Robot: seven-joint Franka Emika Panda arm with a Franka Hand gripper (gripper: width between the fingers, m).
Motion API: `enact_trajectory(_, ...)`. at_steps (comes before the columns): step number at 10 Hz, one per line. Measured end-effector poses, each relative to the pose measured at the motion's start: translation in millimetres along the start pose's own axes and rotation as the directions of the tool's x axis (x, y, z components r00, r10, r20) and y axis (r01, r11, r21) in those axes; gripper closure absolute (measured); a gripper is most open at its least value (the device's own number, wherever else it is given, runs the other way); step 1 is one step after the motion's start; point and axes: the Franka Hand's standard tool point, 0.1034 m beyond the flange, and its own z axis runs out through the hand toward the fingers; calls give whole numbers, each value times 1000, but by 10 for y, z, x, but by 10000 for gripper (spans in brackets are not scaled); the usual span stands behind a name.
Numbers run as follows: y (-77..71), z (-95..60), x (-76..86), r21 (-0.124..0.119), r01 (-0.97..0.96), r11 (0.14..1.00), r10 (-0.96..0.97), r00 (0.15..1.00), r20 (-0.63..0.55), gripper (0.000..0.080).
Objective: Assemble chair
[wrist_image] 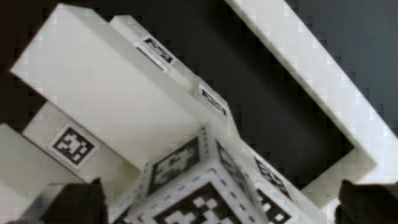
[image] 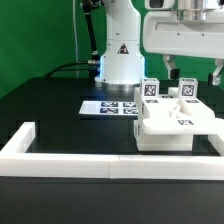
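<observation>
The fingers (image: 194, 72) stand spread wide, released and grasping nothing, hovering just above the chair (image: 172, 122). The chair, a cluster of white tagged blocks with short upright posts, rests directly below the fingers on the black desk (image: 60, 110), just inside the white border wall (image: 70, 155). The marker board (image: 110, 106) lies flat, near the chair.

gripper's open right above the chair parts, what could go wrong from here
1. The open gripper hangs just over the upright tagged posts; a descent slightly off could knock them askew.
2. The chair assembly sits close against the white border wall, so a push could jam or shift it.
</observation>
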Motion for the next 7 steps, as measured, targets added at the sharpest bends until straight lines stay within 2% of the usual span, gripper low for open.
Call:
enact_trajectory(4,19,-1,19,-1,237,972,-237,972,-1,151)
enact_trajectory(7,40,-2,37,-11,454,891,-454,891,-1,151)
